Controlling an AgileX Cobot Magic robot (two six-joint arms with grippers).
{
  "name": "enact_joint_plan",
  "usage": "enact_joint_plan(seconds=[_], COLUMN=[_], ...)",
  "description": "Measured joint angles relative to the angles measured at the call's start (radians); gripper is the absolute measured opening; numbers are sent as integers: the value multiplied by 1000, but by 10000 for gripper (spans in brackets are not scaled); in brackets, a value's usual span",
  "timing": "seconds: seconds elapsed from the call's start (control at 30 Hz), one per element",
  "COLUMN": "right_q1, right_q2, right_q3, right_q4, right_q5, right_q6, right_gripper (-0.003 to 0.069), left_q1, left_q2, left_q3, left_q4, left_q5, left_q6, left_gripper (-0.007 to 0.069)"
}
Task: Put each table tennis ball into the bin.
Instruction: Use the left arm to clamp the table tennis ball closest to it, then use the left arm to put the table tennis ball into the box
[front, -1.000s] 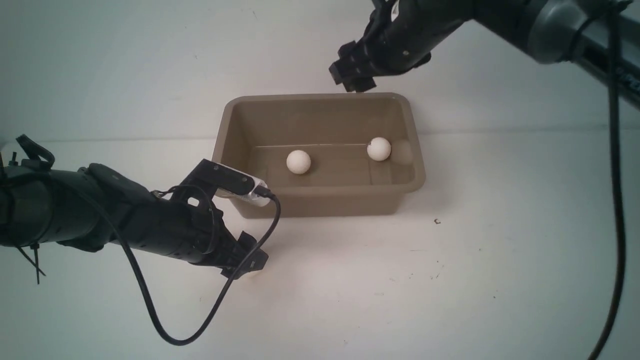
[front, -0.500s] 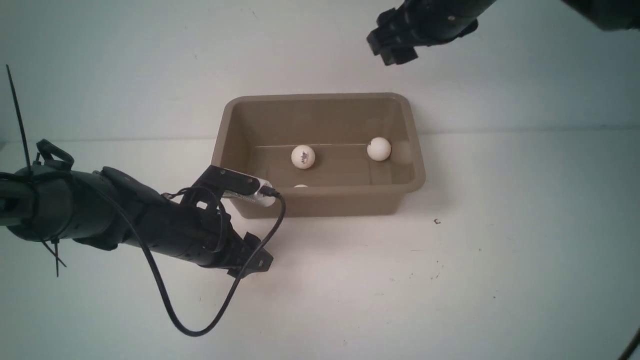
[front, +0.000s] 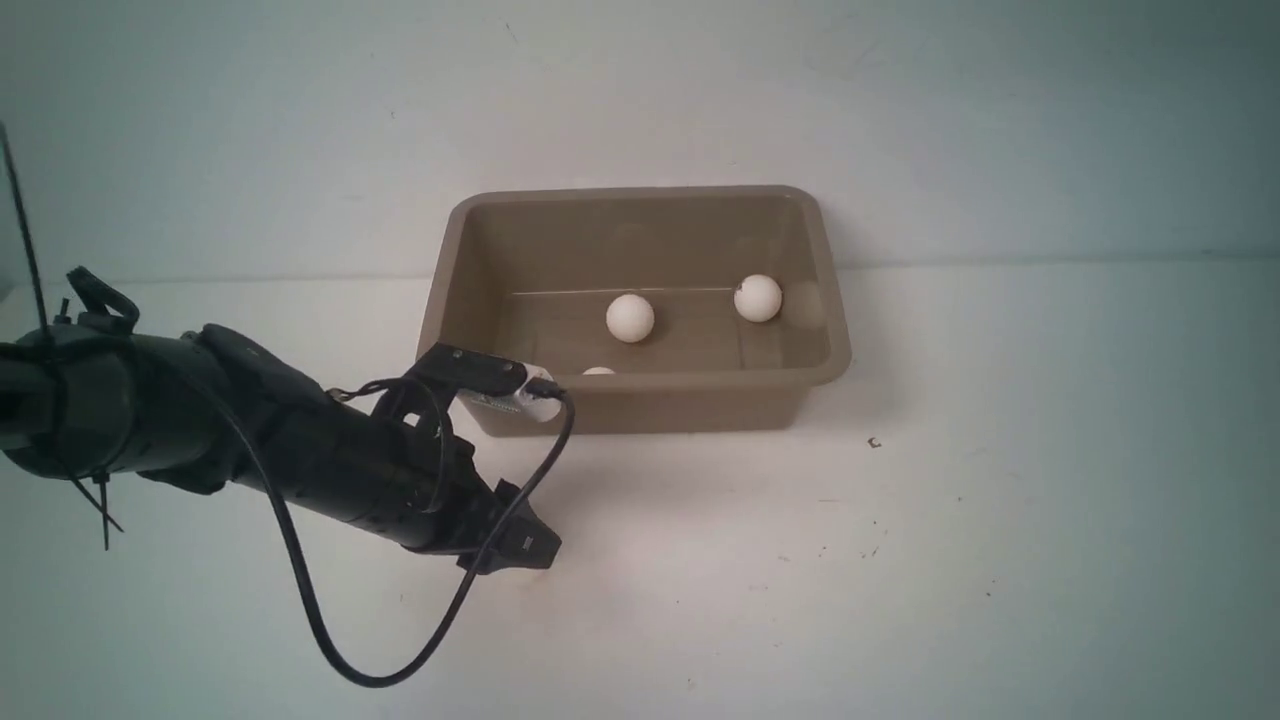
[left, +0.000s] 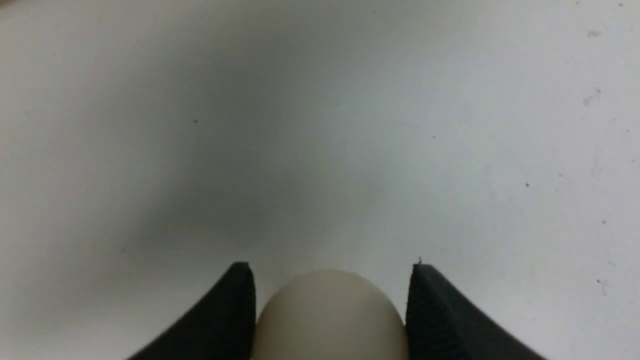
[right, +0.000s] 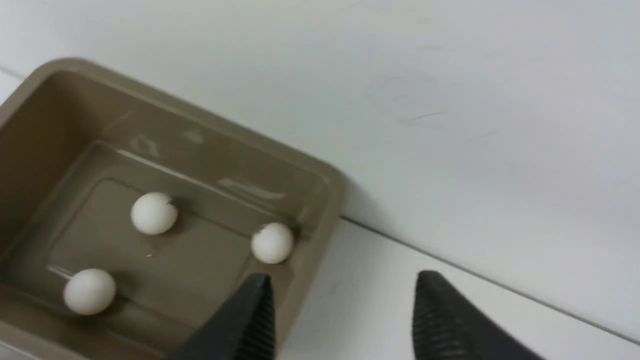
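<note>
Front and right wrist views share a taupe rectangular plastic bin (front: 650, 405) from above. Left wrist view hugs the white tabletop (left: 450, 125).

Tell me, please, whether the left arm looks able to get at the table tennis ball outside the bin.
Probably yes: the table tennis ball sits between the left gripper's fingers on the table, with nothing blocking it.

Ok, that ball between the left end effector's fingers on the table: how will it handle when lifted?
Probably light and stiff: the ball is small and looks fully round in the grip. It may squirt out, since the left end effector meets it only at two curved sides. Once released it will likely roll; the three balls in the bin lie scattered.
</note>
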Motion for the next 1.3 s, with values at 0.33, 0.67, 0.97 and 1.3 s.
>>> enact_joint_plan(seconds=[0.33, 0.67, 0.97, 1.3], right_q1=[-112, -114, -114, -114], right_q2=[-170, -341, -459, -521], right_q3=[191, 560, 712, 779], right_q4=[-54, 4, 23, 74], right_q5=[62, 38, 8, 3], right_q6=[-32, -58, -58, -77], right_gripper=[-15, -15, -15, -15], left_q1=[0, 0, 0, 0], left_q2=[-193, -10, 181, 229], left_q3=[-87, -476, -632, -647], left_q4=[68, 341, 435, 442], left_q5=[8, 33, 65, 39], left_q6=[-104, -379, -453, -407], left_gripper=[346, 346, 346, 346])
